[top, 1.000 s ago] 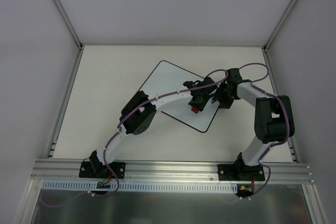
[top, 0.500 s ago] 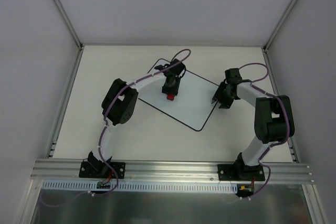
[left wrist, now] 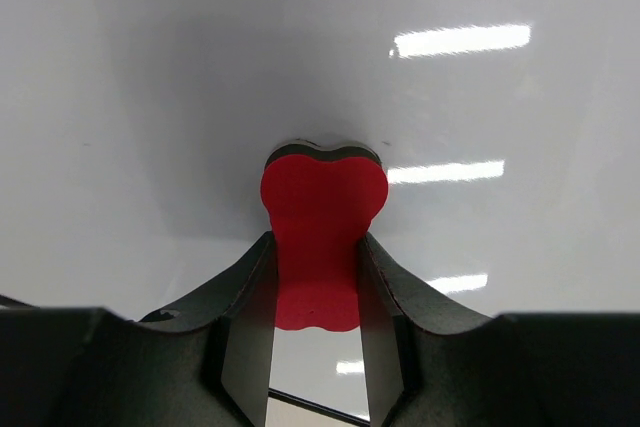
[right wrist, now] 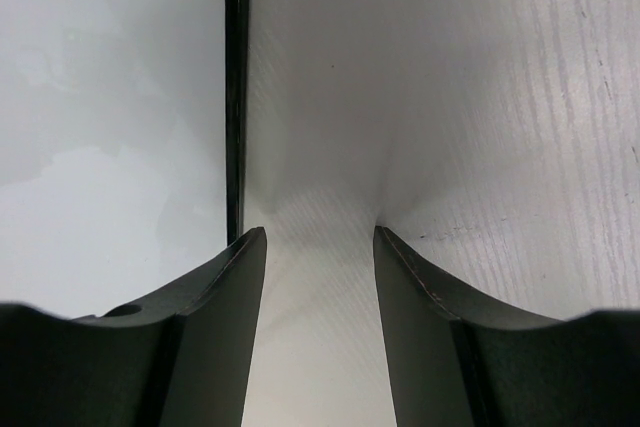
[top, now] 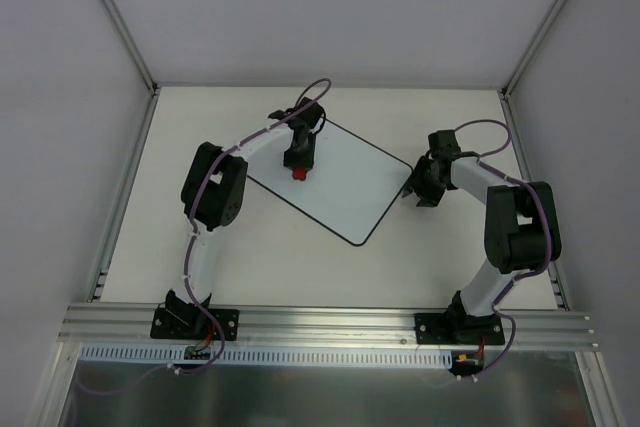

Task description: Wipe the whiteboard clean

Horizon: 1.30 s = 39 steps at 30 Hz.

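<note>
Contact: red bone-shaped eraser on black-rimmed white whiteboard
We see left gripper clamped on eraser; right gripper slightly parted, empty, beside board's rim

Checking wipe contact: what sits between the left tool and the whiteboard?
A red eraser, gripped by the left tool, its far end against the whiteboard; the left wrist view shows it.

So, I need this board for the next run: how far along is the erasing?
Done: the whiteboard shows no writing in any view, though faint marks could escape the overhead camera. In hand: the left gripper is shut on the red eraser, pressed to the board a little left of its middle. The right gripper, empty, sits at the board's right corner. Left: perhaps only finishing this wipe and lifting off.
</note>
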Available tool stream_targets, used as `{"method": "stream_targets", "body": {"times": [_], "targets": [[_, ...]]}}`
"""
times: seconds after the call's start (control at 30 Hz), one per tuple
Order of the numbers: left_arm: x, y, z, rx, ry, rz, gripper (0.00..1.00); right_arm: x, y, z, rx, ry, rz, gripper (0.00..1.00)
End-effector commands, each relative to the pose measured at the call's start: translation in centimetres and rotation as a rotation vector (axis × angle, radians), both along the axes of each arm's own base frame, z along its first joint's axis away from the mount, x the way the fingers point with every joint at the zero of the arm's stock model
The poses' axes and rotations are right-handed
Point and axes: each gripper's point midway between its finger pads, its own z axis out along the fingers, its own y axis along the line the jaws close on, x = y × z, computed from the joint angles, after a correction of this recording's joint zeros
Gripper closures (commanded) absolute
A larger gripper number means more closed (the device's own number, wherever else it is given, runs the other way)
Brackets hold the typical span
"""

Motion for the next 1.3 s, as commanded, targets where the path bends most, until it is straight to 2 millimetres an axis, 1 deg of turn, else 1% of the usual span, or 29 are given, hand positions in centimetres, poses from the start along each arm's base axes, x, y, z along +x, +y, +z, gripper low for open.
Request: {"method": "stream_targets", "body": {"times": [0.0,0.03,0.1,0.13,0.2,0.23,0.27,0.3,0.37,0.4,0.5,0.53,0.63,0.77,0.8,0.87,0.9,0.97,1.0,1.07,1.1,1.2,1.23,1.27], "targets": [[-0.2,5.5,-0.3,0.171,0.037,0.051,1.0,-0.3,0.8,-0.5,0.01,0.012,0.045,0.49],[0.5,5.8,0.6,0.184,0.005,0.058,1.0,-0.4,0.8,-0.6,0.004,0.012,0.059,0.49],[1.6,6.3,1.3,0.2,-0.023,0.047,1.0,-0.5,0.9,-0.6,0.002,0.01,0.078,0.49],[2.6,6.2,2.2,0.193,-0.052,0.048,1.0,-0.6,1.0,-0.6,0.001,0.009,0.087,0.49],[3.8,6.3,2.0,0.191,-0.056,0.033,1.0,-0.7,1.0,-0.3,0.0,0.002,0.103,0.49],[4.7,5.9,2.5,0.178,-0.077,0.031,1.0,-0.8,1.1,-0.2,0.002,-0.003,0.108,0.49],[5.0,6.0,1.7,0.181,-0.066,0.027,1.0,-0.8,1.0,-0.1,0.0,-0.007,0.117,0.49],[5.5,5.5,1.9,0.159,-0.071,0.011,1.0,-0.9,1.1,0.0,0.001,-0.011,0.124,0.49],[5.8,5.2,0.9,0.149,-0.053,-0.002,1.0,-0.9,1.2,0.6,0.003,-0.028,0.135,0.49],[6.0,4.9,0.8,0.139,-0.051,-0.017,1.0,-1.1,1.1,0.7,0.0,-0.031,0.142,0.49],[5.1,3.2,-0.7,0.082,0.0,-0.062,1.0,-1.4,1.1,1.1,0.0,-0.046,0.146,0.49],[5.0,3.2,-0.8,0.08,0.004,-0.064,0.98,-1.5,1.1,1.1,0.0,-0.043,0.148,0.49],[4.1,2.2,-1.7,0.087,0.024,-0.093,0.98,-1.6,1.2,1.2,0.008,-0.045,0.151,0.48],[2.1,-0.9,-2.2,0.067,0.045,-0.153,0.98,-1.6,1.3,1.2,0.016,-0.045,0.148,0.48],[1.1,-2.5,-2.2,0.067,0.047,-0.185,0.98,-1.6,1.4,1.3,0.02,-0.046,0.15,0.48],[-0.2,-4.0,-2.5,0.063,0.057,-0.22,0.98,-1.4,1.4,1.5,0.019,-0.051,0.154,0.48],[-1.4,-5.2,-2.6,0.056,0.069,-0.242,0.98,-1.3,1.4,1.5,0.015,-0.057,0.158,0.48],[-2.4,-6.0,-2.4,0.049,0.073,-0.251,0.98,-1.3,1.4,1.7,0.009,-0.063,0.164,0.48],[-2.7,-6.1,-2.5,0.049,0.078,-0.24,0.98,-1.3,1.3,1.8,0.0,-0.07,0.174,0.48],[-2.5,-5.9,-1.8,0.052,0.061,-0.225,0.98,-1.2,1.3,2.0,-0.003,-0.077,0.183,0.48],[-2.2,-5.7,-1.6,0.063,0.049,-0.214,0.91,-1.2,1.3,2.0,-0.005,-0.08,0.19,0.48],[-0.4,-4.6,-0.2,0.086,-0.012,-0.164,0.8,-1.3,1.4,2.1,-0.004,-0.084,0.201,0.48],[0.0,-4.5,0.5,0.079,-0.026,-0.152,0.71,-1.5,1.4,2.0,-0.004,-0.08,0.205,0.48],[0.3,-4.4,1.2,0.072,-0.04,-0.142,0.65,-1.6,1.4,1.9,-0.003,-0.075,0.206,0.48]]}}
